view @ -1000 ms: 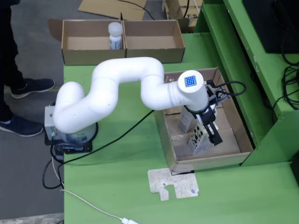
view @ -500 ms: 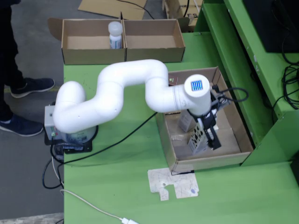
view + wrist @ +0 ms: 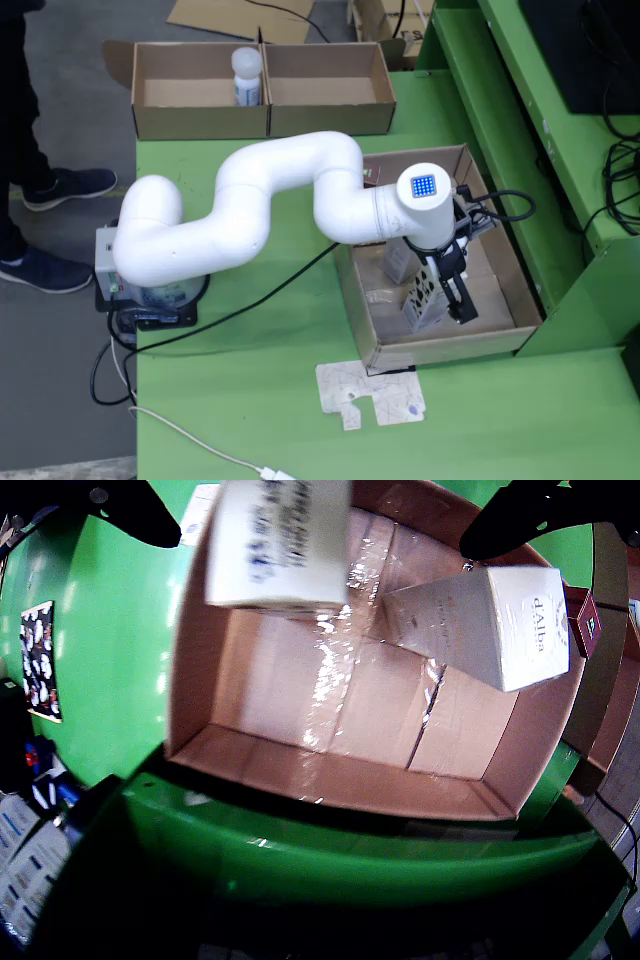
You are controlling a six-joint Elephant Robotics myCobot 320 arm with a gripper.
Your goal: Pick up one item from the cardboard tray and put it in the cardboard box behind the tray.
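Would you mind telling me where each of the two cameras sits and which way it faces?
View from above: fixed high over the green table, looking down; it shows the whole white arm, the gripper over the cardboard tray and the cardboard box behind.
View that rides on the gripper: looks down into the tray; only dark fingertips show at the top corners.
Both share the tray and its two cartons.

2 cartons (image 3: 280,542) (in tray (image 3: 520,300)), 1 bottle (image 3: 246,76), 2 boxes (image 3: 330,90)
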